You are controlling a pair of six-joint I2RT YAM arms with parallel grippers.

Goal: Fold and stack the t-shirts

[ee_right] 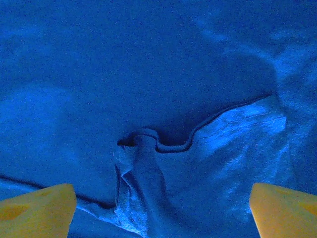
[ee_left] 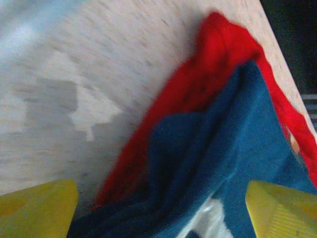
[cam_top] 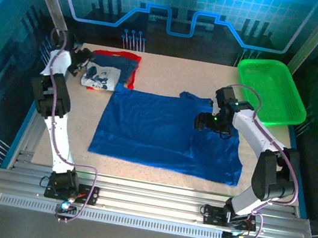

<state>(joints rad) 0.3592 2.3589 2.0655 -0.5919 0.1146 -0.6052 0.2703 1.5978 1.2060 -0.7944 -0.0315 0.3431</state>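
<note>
A royal blue t-shirt (cam_top: 163, 129) lies spread flat across the middle of the table. At the back left a red t-shirt (cam_top: 119, 57) lies under a folded navy and white one (cam_top: 100, 77). My left gripper (cam_top: 86, 61) hovers at that pile's left edge. In the left wrist view its yellow fingertips (ee_left: 34, 208) stand wide apart, open (ee_left: 158, 213), over navy cloth (ee_left: 223, 148) resting on red cloth (ee_left: 208, 74). My right gripper (cam_top: 204, 122) is over the blue shirt's right part. It is open (ee_right: 161, 210) above a bunched fold (ee_right: 148, 148), fingertips (ee_right: 285, 208) wide.
A green mesh basket (cam_top: 270, 92) stands at the back right corner. The speckled tabletop (cam_top: 172, 75) shows bare behind the blue shirt and along the front edge (cam_top: 156, 173). Metal rails run along the near side by the arm bases.
</note>
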